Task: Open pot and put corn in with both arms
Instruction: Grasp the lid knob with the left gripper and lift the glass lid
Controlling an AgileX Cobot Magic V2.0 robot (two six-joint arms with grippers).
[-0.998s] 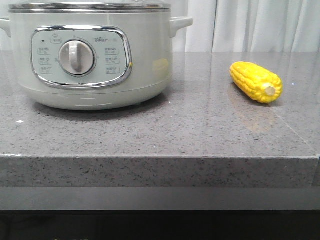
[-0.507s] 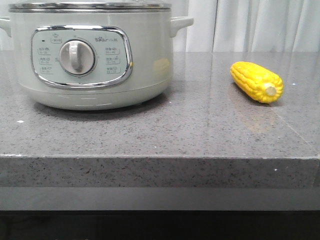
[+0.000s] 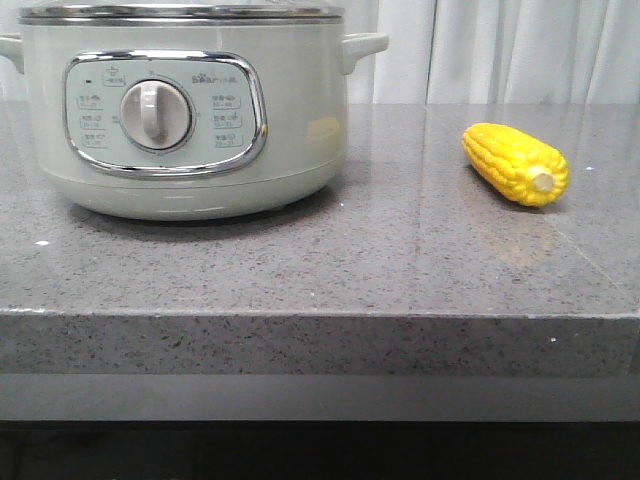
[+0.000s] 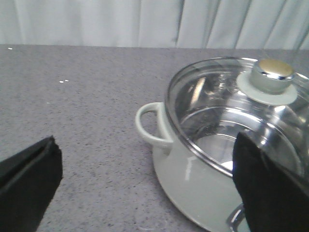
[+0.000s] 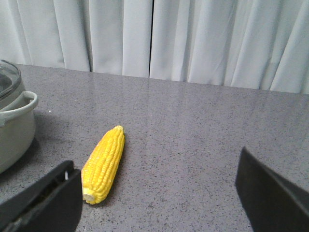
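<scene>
grey speckled stone counter fills the scene, white curtain behind it. the pot, pale mint green, sits on the counter's left part in the front view, control panel with chrome frame and round dial facing the camera, small side handle sticking out on its right. glass lid with steel rim is on the pot, closed, its knob with a shiny metal top in the lid's middle. the corn, bright yellow, lies flat on the counter well apart from the pot, on the right, pale stub end pointing toward the front edge. left gripper hangs above the counter near the pot's other handle, black fingers spread wide, nothing between them, one finger over bare counter and the other in front of the lid. right gripper hangs near the corn, also spread wide and holding nothing, fingers not touching the cob. neither arm shows in the front view.
</scene>
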